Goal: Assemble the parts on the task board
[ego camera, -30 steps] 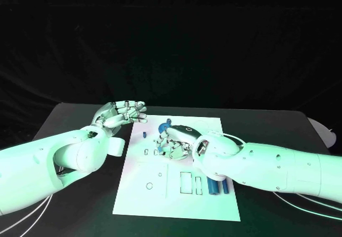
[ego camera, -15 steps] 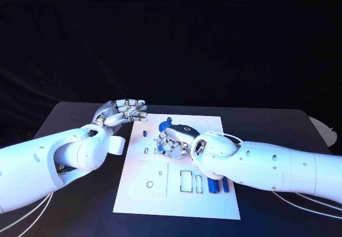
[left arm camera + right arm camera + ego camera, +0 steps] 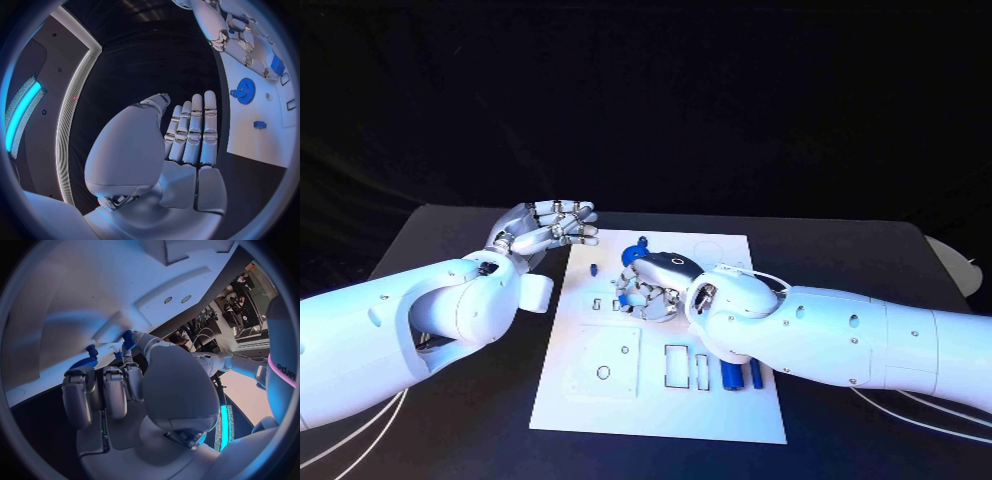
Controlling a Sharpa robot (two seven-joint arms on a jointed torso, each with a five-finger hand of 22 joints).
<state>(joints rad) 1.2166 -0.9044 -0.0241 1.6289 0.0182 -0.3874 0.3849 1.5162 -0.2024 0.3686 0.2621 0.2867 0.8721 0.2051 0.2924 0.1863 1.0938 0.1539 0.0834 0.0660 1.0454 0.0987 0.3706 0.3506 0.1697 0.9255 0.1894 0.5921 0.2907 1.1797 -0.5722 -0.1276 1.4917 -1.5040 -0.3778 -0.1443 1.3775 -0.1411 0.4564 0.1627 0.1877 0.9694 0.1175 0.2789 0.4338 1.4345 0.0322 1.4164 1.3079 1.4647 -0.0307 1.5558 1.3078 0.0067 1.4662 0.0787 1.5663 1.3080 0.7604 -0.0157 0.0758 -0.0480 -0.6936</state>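
Task board (image 3: 661, 400): white plate, flat on the black bench (image 3: 862, 260), centred between both arms. Rectangular cut-outs (image 3: 678, 366) in its near half.

Parts on board: blue gear (image 3: 244, 91) near the far edge; small blue block (image 3: 259, 124) lying apart from it; two blue cylinders (image 3: 744, 376) side by side near the right edge, just beside the cut-outs.

Left robot hand (image 3: 548, 227): off the board, above the bench at the board's far left corner; fingers straight and together, nothing in it.

Right robot hand (image 3: 651, 288): palm down over the board's middle, fingers curled; in the right wrist view a small blue part (image 3: 128, 338) sits at its fingertips, pinched there, clear of the board.
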